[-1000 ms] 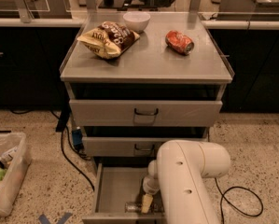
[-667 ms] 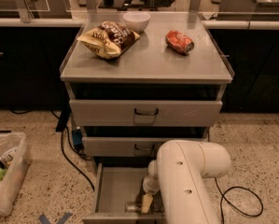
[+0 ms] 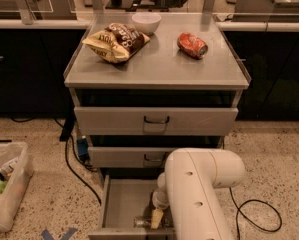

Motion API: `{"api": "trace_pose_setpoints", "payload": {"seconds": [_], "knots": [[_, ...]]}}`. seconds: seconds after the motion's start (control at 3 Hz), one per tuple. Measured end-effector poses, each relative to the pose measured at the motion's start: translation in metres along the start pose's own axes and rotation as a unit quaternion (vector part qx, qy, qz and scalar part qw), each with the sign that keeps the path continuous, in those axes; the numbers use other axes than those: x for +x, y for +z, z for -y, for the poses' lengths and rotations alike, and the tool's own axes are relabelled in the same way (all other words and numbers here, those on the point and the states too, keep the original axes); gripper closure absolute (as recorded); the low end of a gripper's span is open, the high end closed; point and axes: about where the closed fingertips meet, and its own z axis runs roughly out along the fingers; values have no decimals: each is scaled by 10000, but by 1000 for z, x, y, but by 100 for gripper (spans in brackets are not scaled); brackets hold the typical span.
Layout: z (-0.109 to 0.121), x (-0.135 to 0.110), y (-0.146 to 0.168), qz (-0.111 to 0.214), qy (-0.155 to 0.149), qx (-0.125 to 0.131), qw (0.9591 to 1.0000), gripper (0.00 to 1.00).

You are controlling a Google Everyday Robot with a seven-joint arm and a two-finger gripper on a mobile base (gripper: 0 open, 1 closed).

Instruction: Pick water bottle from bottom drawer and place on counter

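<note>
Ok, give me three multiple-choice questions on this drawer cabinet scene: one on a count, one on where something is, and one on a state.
1. How many things lie on the counter? A. one B. three C. five
2. Where is the gripper? A. on the counter B. down in the bottom drawer C. out of view
3. The bottom drawer is: A. pulled out B. shut C. removed
Answers: 1 B, a chip bag, a bowl and a red can. 2 B, it sits low inside that drawer. 3 A, its grey floor shows.
</note>
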Motion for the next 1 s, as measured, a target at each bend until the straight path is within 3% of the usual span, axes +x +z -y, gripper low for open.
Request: {"api": "trace_pose_setpoints", "payload": {"seconds": [1.0], "knots": [[0,0,0,0,0,-1,10000,66]]}}
